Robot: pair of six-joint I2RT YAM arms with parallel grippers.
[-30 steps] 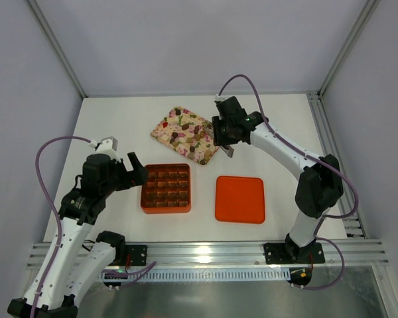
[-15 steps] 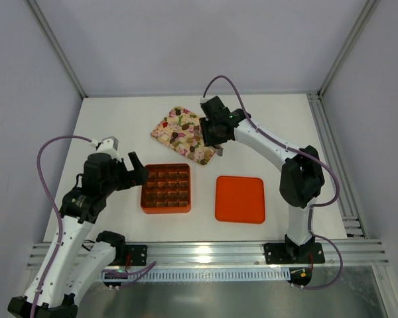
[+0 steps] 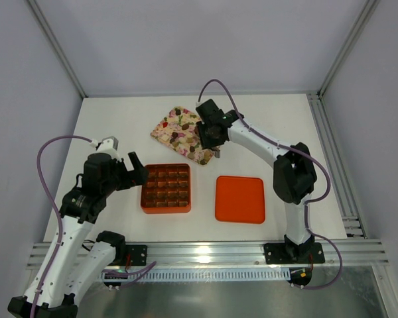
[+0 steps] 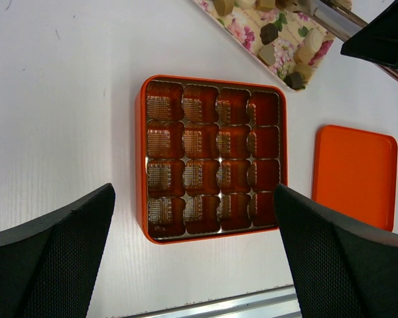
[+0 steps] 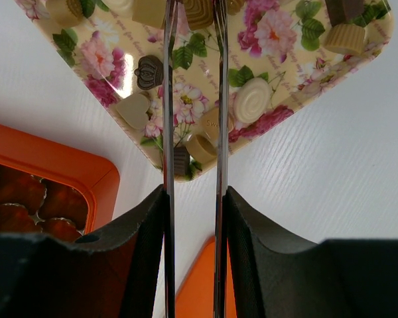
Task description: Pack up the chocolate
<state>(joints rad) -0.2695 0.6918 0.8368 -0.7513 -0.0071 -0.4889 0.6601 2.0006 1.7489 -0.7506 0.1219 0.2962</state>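
The chocolate [image 5: 252, 103] is scattered on the floral tray [image 3: 164, 129] at the table's [image 3: 119, 119] far side. Nearer, the orange gridded box [image 4: 140, 159] is flanked on its right by a flat lid [image 3: 240, 199]. The left gripper [image 4: 194, 199] is spread wide near the box's left edge. The right gripper [image 5: 192, 20] is held over the tray, its blades narrowly parted with a tan piece [image 5: 200, 12] seen between them; a grasp cannot be confirmed.

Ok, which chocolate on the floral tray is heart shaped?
The pale tan chocolate beside the dark crown-stamped piece; the others in view look round or blocky.
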